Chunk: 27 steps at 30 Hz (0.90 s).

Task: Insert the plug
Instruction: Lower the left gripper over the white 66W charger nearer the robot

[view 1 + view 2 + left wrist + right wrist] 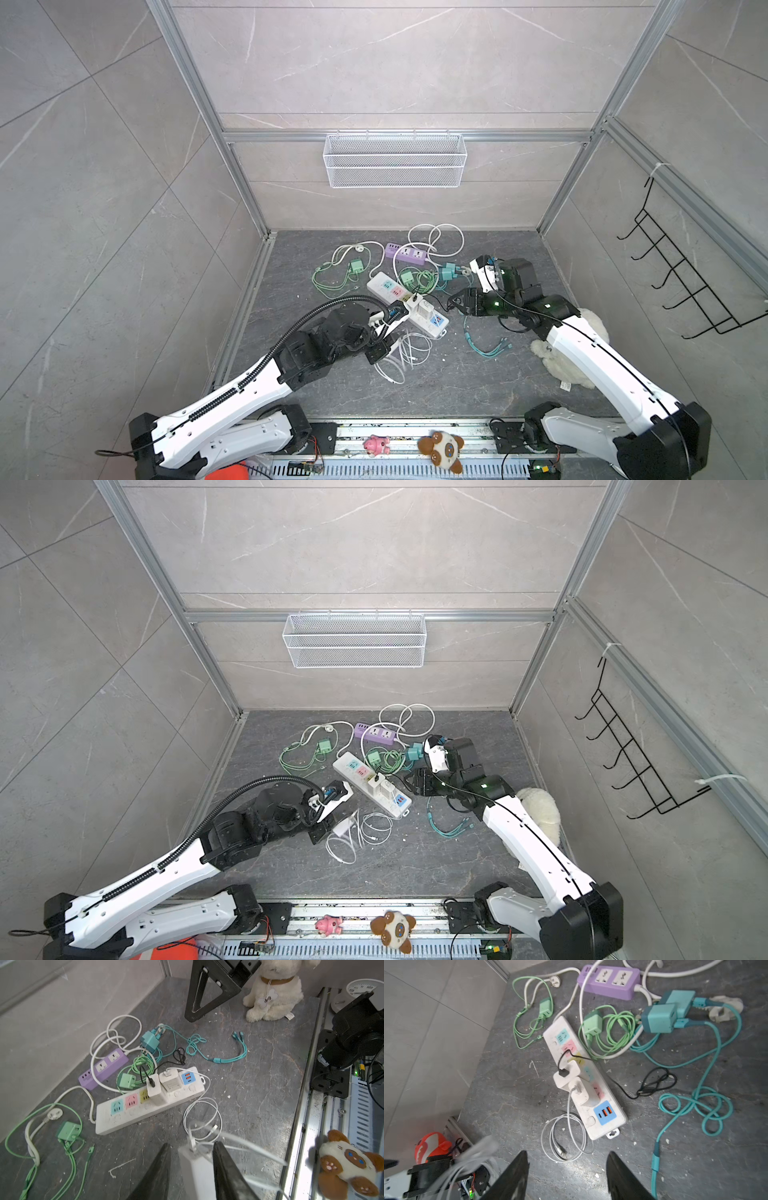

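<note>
My left pincer (192, 1145) is clamped narrow on a white block-shaped charger plug (197, 1169), whose thin white cable (199, 1103) loops away from it. In a top view the plug sits at seven o'clock from the long white plastic power strip (386, 801), just beside it. Two white chargers (154, 1088) stand in the strip's middle sockets. My right pincer (568, 1153) gapes wide with nothing between its jaws, at the strip's three o'clock.

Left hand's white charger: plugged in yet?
Out: the white charger sits between the fingers of the left hand, clear of the white power strip.
</note>
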Motion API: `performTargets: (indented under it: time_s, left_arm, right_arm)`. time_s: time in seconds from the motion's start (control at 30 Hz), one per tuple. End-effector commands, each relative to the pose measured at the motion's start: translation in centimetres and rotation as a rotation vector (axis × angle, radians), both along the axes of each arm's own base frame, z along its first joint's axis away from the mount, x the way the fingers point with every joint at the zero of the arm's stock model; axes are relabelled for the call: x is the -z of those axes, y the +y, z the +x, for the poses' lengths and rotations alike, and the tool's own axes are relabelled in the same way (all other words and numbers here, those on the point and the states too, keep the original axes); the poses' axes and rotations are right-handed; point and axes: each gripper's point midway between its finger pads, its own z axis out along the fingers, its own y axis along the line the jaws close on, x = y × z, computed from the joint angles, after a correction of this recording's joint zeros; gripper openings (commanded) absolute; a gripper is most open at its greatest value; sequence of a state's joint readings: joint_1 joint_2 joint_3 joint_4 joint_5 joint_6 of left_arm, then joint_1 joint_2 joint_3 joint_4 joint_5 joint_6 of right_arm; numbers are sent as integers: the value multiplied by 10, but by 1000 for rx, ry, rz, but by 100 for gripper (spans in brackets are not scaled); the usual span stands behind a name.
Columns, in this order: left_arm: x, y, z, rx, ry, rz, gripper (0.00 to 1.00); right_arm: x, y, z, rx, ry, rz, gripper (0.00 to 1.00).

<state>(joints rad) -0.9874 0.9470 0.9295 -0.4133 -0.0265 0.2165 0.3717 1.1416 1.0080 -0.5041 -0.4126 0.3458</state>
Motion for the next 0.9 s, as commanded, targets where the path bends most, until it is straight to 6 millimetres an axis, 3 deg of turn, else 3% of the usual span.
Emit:
performTargets:
  time_s: [0.0, 0.07, 0.23, 0.5, 0.7, 0.87]
  left_arm:
    - [-18, -23, 14, 28, -90, -88, 37]
    - [-13, -32, 16, 45, -83, -97, 37]
    - [10, -41, 34, 24, -16, -75, 30]
    - [65, -12, 77, -149, 147, 25, 32]
    - [125, 4, 107, -262, 285, 171, 60]
    - [165, 1, 110, -267, 387, 230, 67]
  right_arm:
    - [-31, 23, -11, -150, -80, 124, 60]
    - [-34, 34, -17, -223, -79, 171, 60]
    - [-23, 33, -14, -208, -40, 151, 57]
    - [10, 19, -10, -126, 43, 55, 59]
    - [31, 18, -9, -114, 95, 33, 58]
    - [37, 17, -11, -122, 109, 23, 58]
